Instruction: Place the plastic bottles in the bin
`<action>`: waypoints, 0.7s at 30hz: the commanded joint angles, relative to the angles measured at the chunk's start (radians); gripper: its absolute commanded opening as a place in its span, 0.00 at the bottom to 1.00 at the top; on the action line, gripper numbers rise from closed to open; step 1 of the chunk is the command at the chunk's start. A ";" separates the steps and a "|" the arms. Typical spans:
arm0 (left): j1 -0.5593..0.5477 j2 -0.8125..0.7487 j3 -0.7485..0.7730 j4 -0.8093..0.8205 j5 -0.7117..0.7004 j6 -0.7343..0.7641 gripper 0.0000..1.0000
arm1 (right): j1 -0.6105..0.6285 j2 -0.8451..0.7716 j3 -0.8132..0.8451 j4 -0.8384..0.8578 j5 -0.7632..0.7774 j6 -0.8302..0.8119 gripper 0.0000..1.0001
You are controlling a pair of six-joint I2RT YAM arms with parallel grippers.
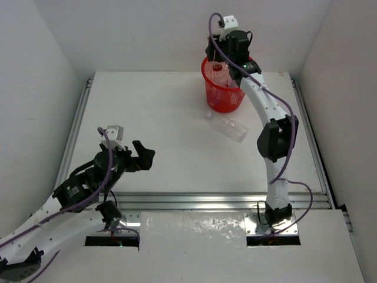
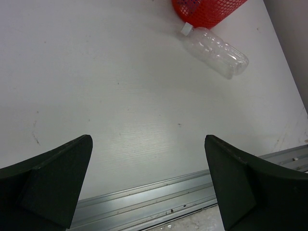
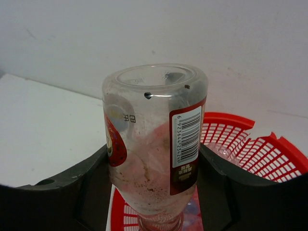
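Two bottles counted: one labelled bottle [image 3: 154, 144] and one clear bottle [image 1: 230, 128]; a clear shape [image 3: 225, 153] inside the bin is too hidden to identify.
Bins counted: one red mesh bin [image 1: 222, 91], upright at the far side of the table [image 1: 153, 106].
Grippers counted: two.
Right gripper [image 1: 224, 62]: poised over the bin's mouth, pinching the labelled bottle.
Left gripper [image 1: 140, 156]: fingers spread wide, holding nothing, high over the near left part of the table, well apart from both bottles.
Right wrist view only: fingers [image 3: 72, 192] pressed against both sides of the labelled bottle, which hangs neck down, base up, above the bin's rim [image 3: 269, 144]; a red label and a barcode show on it.
Top view only: both arms together; the clear bottle lies on its side just in front of the bin, next to the right arm.
Left wrist view only: the clear bottle [image 2: 216, 52] carries a white cap [image 2: 186, 29] that points at the bin's wall [image 2: 207, 12], touching or nearly so; it has no label.
Labelled bottle in the top view: mostly hidden by the gripper.
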 commanded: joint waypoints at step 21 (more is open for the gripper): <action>0.013 -0.011 0.003 0.053 0.025 0.026 1.00 | -0.007 -0.224 -0.037 -0.061 -0.027 -0.072 0.99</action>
